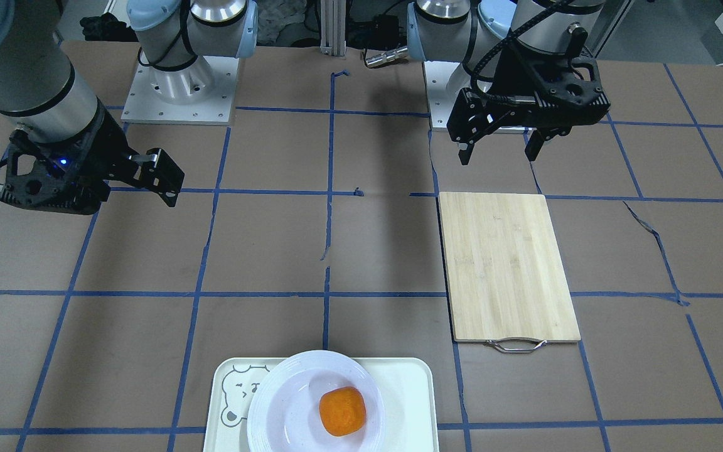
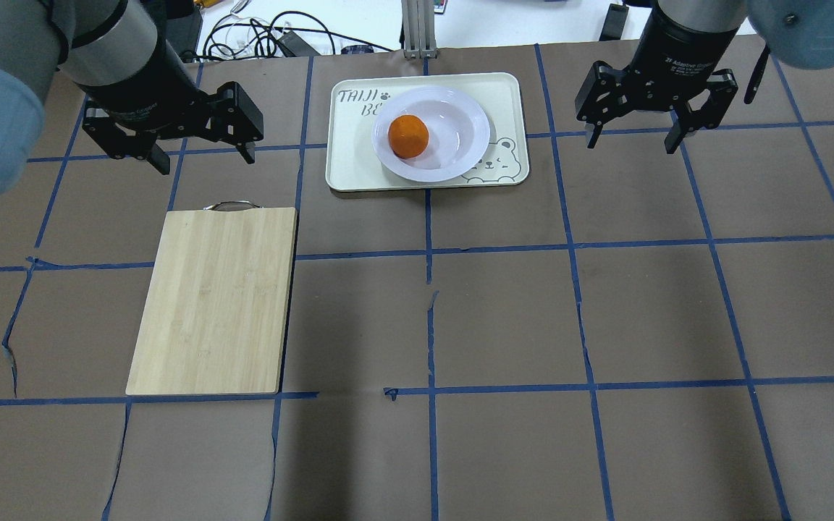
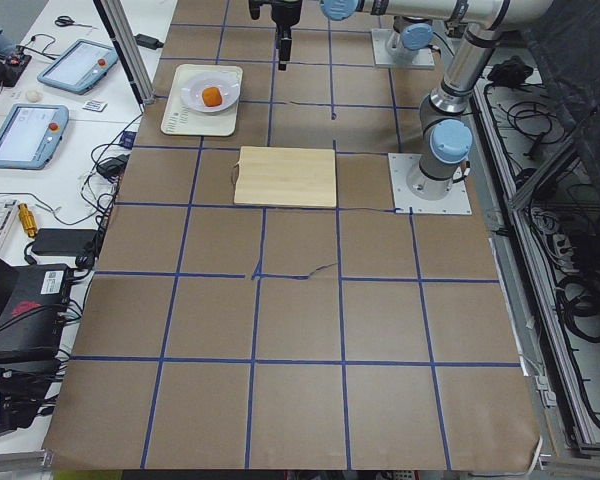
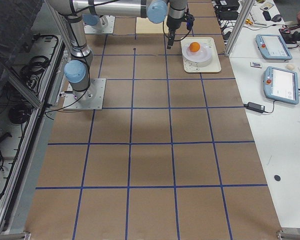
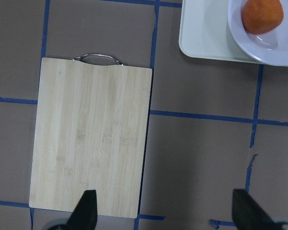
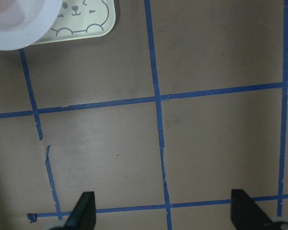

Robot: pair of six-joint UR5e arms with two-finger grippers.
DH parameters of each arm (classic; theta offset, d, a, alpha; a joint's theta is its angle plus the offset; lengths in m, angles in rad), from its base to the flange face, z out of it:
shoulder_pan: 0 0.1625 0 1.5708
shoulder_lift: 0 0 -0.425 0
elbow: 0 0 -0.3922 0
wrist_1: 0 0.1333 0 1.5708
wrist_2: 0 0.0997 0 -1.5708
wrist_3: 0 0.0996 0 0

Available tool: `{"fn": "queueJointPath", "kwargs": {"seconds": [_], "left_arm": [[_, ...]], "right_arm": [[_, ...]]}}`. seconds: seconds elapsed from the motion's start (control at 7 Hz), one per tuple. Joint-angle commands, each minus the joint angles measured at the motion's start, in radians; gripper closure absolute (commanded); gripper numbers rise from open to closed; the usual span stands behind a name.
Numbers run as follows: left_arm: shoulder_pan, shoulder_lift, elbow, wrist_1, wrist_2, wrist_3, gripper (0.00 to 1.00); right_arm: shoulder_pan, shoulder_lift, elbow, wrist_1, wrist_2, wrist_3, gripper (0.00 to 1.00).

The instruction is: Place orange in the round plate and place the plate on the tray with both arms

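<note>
Bright, even light from above, frames crisp; one broad soft shadow darkens the surface (image 1: 386, 251) just beside the cutting board (image 1: 509, 267)

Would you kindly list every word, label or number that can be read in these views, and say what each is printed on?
"TAIJI": on the tray, in the corner opposite its bear drawing.
"BE": just below that on the tray; the rest is hidden by the round plate.
"Adaptive Gripper": white print on the body of the right gripper; the line beneath is too small to read.
The left gripper has similar print, too blurred to read.
</note>
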Motion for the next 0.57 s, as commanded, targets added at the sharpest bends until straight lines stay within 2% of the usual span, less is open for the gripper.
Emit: {"fn": "queueJointPath", "kwargs": {"seconds": [0.0,0.43], "left_arm": [[-0.004,-0.003,0.001,0.002,-0.001,-0.005,0.0],[-0.004,-0.005,0.001,0.006,-0.001,-0.002,0.0]], "right_arm": [[-0.008,0.0,0.001,0.0,-0.001,-0.001,0.0],[-0.006,-0.002,0.002,-0.017,-0.001,-0.001,0.0]]}}
